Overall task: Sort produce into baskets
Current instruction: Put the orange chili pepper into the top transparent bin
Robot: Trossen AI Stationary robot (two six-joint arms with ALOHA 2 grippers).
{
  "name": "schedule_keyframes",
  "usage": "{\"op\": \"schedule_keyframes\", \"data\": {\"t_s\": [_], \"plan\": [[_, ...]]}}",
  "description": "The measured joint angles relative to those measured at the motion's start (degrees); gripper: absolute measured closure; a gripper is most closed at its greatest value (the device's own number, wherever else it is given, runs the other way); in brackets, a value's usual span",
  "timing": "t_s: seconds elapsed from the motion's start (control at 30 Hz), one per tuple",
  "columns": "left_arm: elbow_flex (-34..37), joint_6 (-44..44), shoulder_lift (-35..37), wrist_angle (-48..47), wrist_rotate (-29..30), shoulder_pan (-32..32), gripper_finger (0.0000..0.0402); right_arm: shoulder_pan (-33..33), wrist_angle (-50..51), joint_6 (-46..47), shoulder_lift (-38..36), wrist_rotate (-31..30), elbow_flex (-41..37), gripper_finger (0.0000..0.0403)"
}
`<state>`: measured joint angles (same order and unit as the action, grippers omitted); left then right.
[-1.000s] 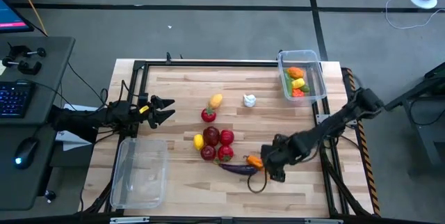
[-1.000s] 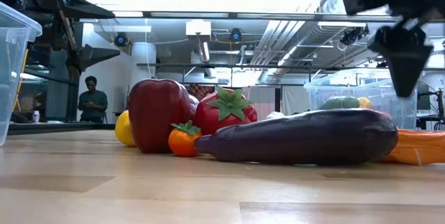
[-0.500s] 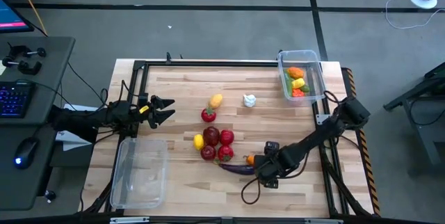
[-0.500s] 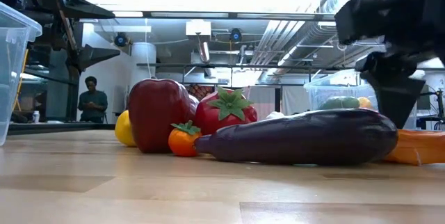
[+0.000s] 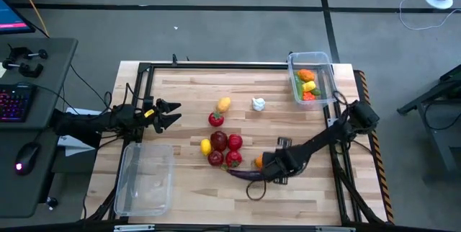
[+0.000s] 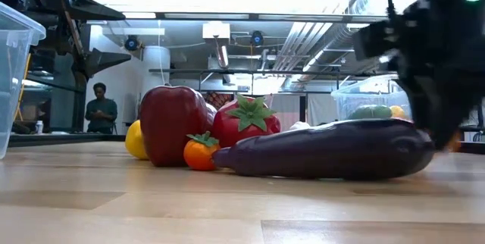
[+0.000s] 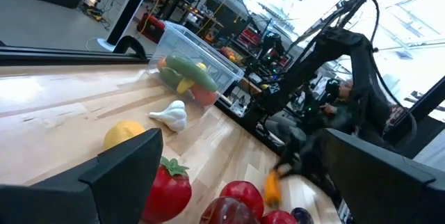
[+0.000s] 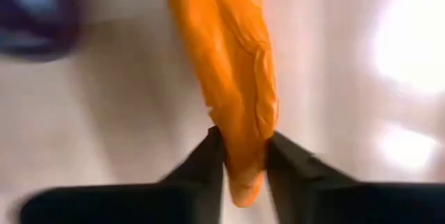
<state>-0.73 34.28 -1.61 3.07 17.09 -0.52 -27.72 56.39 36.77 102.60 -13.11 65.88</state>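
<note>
An orange carrot (image 8: pixel 233 78) is just off the table beside a purple eggplant (image 5: pixel 243 175), and my right gripper (image 5: pixel 268 166) is shut on it. Red apples, strawberries and a lemon form a cluster (image 5: pixel 223 149) just left of them. Farther back lie another lemon (image 5: pixel 224 104), a strawberry (image 5: pixel 215 119) and white garlic (image 5: pixel 258 104). My left gripper (image 5: pixel 171 114) hangs open over the table's left side, holding nothing. One basket (image 5: pixel 313 78) at the far right holds some produce. The other basket (image 5: pixel 144 178) stands at the near left. My right gripper pinches the carrot's narrow end (image 8: pixel 243 165) between its two fingers (image 8: pixel 208 156). The fingers come from the table's right side, slanting down, and lie along the carrot. The rest of the carrot reaches away from the fingers, toward the eggplant.
A black frame (image 5: pixel 216 65) runs around the wooden table. A cable loop (image 5: pixel 256 191) lies near the front edge, below my right gripper. A person (image 6: pixel 99 107) stands far back in the room. Bare wood lies between the near-left basket and the fruit cluster.
My right gripper has gone down and toward the table's left, onto the carrot, and has shut on its narrow end. In the low view it now stands in front of the carrot, at the eggplant's right end.
</note>
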Motion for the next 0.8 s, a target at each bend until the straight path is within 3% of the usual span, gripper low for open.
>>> {"op": "schedule_keyframes", "data": {"t_s": [0.07, 0.27, 0.5, 0.63, 0.8], "plan": [[0.01, 0.0, 0.0, -0.02, 0.0, 0.01, 0.0023, 1.88, 3.44, -2.73, -2.6, -3.46, 0.59, 0.0383], [0.01, 0.0, 0.0, 0.0, 0.0, 0.0, 0.0023, 11.48, 9.34, -4.35, -15.28, -13.28, 0.95, 0.0344], [0.01, 0.0, 0.0, 0.01, -0.01, 0.0, 0.0023, 27.6, 8.14, 1.47, -31.7, -20.81, 0.93, 0.039], [0.0, 0.0, 0.0, 0.0, -0.01, -0.01, 0.0023, 39.57, 11.56, 7.09, -38.63, -20.03, 0.84, 0.0374], [0.01, 0.0, 0.0, -0.02, -0.01, -0.01, 0.0023, 52.21, 13.67, 7.96, -41.25, -13.24, 0.79, 0.0386]]}}
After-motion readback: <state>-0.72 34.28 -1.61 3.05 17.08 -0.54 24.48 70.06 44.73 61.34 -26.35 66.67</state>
